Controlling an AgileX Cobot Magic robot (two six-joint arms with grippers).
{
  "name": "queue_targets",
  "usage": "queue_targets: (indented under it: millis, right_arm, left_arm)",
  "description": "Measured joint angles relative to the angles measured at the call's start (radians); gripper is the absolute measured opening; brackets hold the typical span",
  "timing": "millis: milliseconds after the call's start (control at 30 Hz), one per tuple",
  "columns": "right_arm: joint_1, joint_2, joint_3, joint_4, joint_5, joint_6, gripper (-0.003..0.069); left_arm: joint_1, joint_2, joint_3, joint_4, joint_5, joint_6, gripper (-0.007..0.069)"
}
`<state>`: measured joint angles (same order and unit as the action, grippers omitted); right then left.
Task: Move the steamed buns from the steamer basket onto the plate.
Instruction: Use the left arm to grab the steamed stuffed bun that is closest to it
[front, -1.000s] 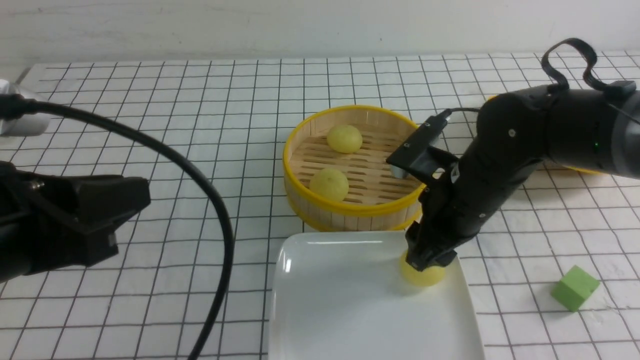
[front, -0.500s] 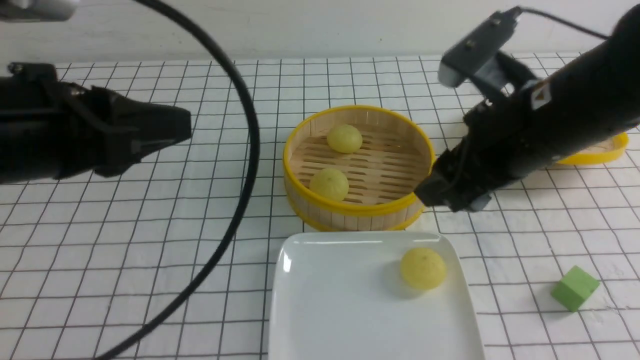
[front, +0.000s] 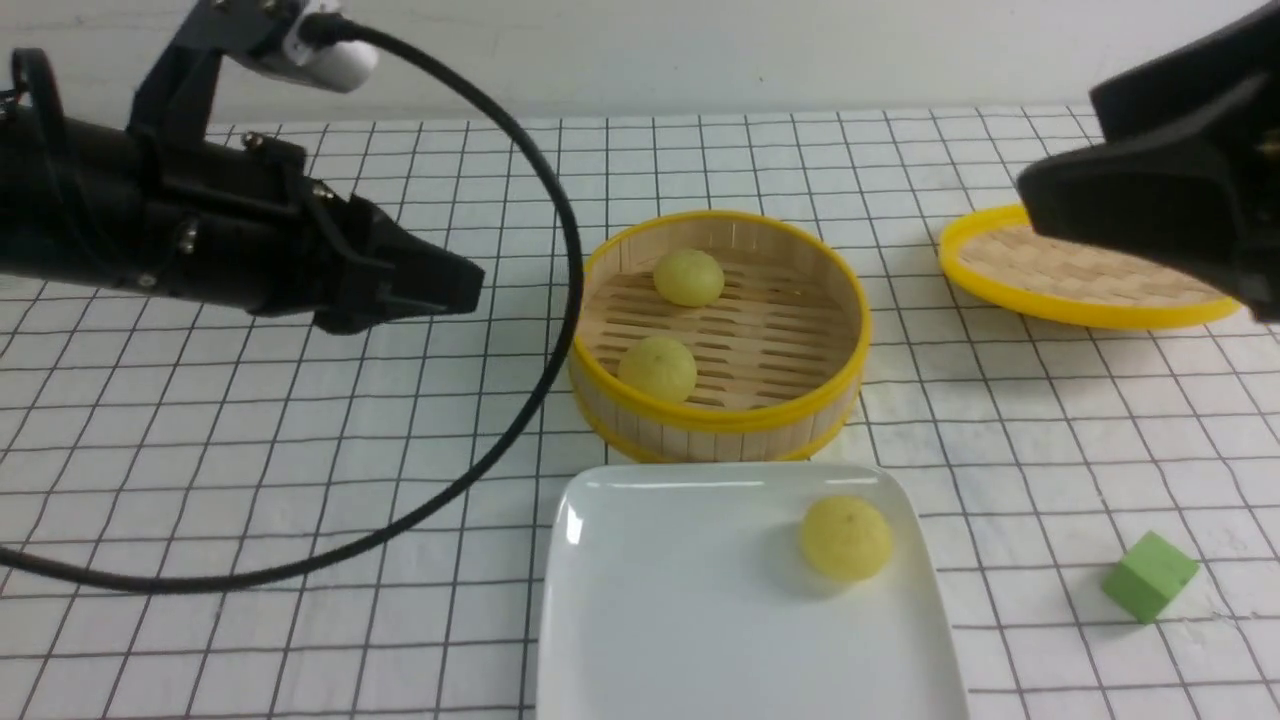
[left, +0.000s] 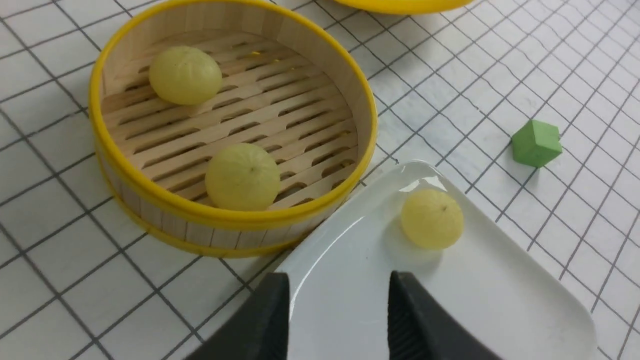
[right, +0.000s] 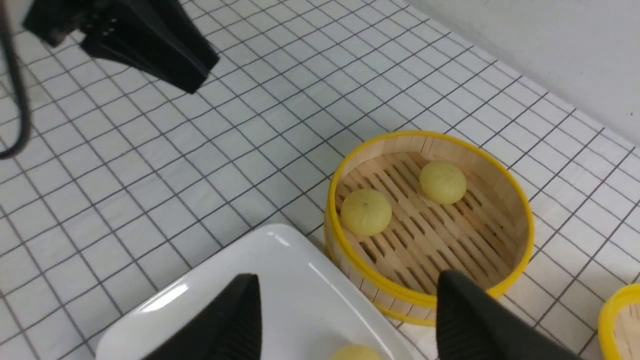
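The plate (front: 640, 640) sits on the tabletop (front: 200, 420) just in front of the basket (front: 720, 422), almost against its wall, which I judge keeps each carry short. The lid (front: 1080, 275) lies off to the right, well clear, so the basket is open from above.

The plate bun (front: 845, 538) rests near the plate's far right corner, with most of the white surface bare for the other two. The near bun (front: 657, 369) and the far bun (front: 689, 277) are in the basket, apart from each other. The near one sits close to the front wall.

The left pincer (front: 455, 285) hovers high to the left of the basket with its tips aimed toward it. In its wrist view the fingers stand moderately apart with nothing between them. My guess is that it is lining up on the far bun. The right pincer (front: 1040, 195) hangs above the lid at the right edge, spread wide and empty, out of the left arm's way.

Each bun is a pale yellow-green ball, matte and slightly rough, with a tiny dimple on top. They look soft, so a light squeeze across the middle seems wise. A green cube (front: 1150, 575) lies alone to the right of the plate and has no part in this.
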<state>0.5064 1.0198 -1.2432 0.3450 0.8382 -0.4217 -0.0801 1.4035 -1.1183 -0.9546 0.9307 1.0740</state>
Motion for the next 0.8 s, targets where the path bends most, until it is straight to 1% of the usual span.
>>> queue_targets:
  millis: [100,133,200,300,367,433,567,667,800]
  right_arm:
    - [0.000,-0.024,0.000,-0.007,0.065,0.000,0.0465]
    - [0.000,-0.024,0.000,-0.007,0.069,0.000,0.0465]
    - [0.000,-0.034,0.000,-0.017,0.115,0.000,0.0465]
    - [0.000,-0.042,0.000,-0.025,0.164,0.001,0.0465]
    - [0.000,-0.051,0.000,-0.029,0.194,0.001,0.0465]
    - [0.000,-0.061,0.000,-0.030,0.220,0.000,0.0465]
    - [0.000,-0.087,0.000,-0.035,0.254,0.000,0.0465]
    - [0.000,-0.107,0.000,-0.037,0.269,-0.002,0.0465]
    - [0.000,-0.127,0.000,-0.040,0.289,-0.007,0.0465]
  left_arm:
    - [-0.074,0.061,-0.049,0.011,-0.023,0.007,0.0350]
    - [-0.079,0.065,-0.053,0.013,-0.023,0.006,0.0352]
    - [-0.134,0.112,-0.103,0.059,-0.058,-0.023,0.0364]
    - [-0.178,0.165,-0.174,0.141,-0.080,-0.114,0.0369]
    - [-0.207,0.219,-0.239,0.243,-0.082,-0.203,0.0370]
    - [-0.224,0.270,-0.304,0.334,-0.073,-0.277,0.0370]
    - [-0.251,0.378,-0.440,0.453,-0.007,-0.358,0.0370]
    - [-0.276,0.467,-0.549,0.503,0.054,-0.395,0.0370]
    - [-0.297,0.566,-0.642,0.529,0.080,-0.409,0.0370]
